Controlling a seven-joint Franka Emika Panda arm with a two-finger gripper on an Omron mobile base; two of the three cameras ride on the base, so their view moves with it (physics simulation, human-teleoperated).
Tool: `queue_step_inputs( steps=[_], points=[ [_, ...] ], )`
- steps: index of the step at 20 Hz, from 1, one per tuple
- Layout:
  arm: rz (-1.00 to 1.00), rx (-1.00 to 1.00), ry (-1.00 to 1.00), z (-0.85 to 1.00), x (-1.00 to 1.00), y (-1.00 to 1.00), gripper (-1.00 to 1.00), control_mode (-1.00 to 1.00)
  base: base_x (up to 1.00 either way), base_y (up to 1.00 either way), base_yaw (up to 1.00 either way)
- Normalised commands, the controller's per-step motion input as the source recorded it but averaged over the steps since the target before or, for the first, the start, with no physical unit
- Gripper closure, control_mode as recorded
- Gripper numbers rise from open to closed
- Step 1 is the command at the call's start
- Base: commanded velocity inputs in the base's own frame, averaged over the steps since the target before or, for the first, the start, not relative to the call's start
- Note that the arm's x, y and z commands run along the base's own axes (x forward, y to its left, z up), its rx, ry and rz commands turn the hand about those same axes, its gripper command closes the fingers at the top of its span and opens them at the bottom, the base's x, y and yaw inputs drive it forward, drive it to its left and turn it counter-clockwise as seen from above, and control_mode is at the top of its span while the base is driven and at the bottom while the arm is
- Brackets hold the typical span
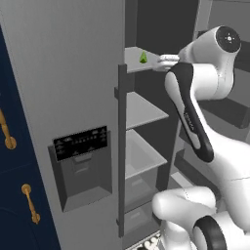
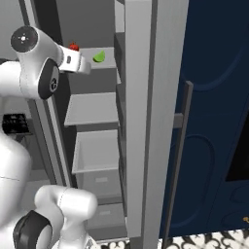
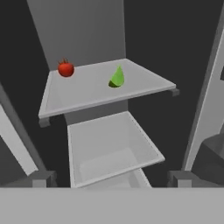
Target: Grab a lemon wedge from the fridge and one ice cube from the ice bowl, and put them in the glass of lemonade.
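A tall grey fridge (image 1: 63, 73) stands with one door open, showing pale shelves and drawers inside. Its closed door, on the left in the left base view, carries a black dispenser panel (image 1: 81, 142) and a long dark upright handle (image 1: 121, 146). Navy cabinets (image 1: 12, 185) with brass handles stand just beside it on the far left.

The lemon wedge (image 1: 143, 57), small and yellow-green, sits on the top shelf (image 3: 87, 94) of the open fridge, pointed end up. In the hand view it lies right of centre on that shelf, and a small red tomato (image 3: 65, 69) rests well apart from it near the shelf's far left corner. The right base view also shows the wedge (image 2: 99, 57) and the tomato (image 2: 74, 47) on this shelf.

The white arm reaches up into the fridge at the height of the top shelf, its gripper (image 3: 111, 178) held short of the wedge and not touching it. In the hand view the two dark fingertips (image 3: 41, 178) stand wide apart at the bottom corners, with nothing between them.

Below the top shelf sit a second shelf (image 1: 144, 110) and a third pale shelf (image 3: 111, 153)
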Motion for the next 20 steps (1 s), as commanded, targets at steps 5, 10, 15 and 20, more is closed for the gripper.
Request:
queue_step_inputs(
  steps=[5,10,15,20],
  points=[
    [0.00,0.00,0.03,0.00,0.65,0.00,-1.00,-1.00,0.00,0.00,0.00],
    [0.00,0.00,0.03,-0.01,0.74,-0.04,-1.00,-1.00,0.00,0.00,0.00],
    [0.00,0.00,0.08,-0.21,0.65,0.00,-1.00,-1.00,0.00,0.00,0.00],
    [0.00,0.00,0.07,-0.15,0.48,0.00,-1.00,-1.00,0.00,0.00,0.00]
  ],
)
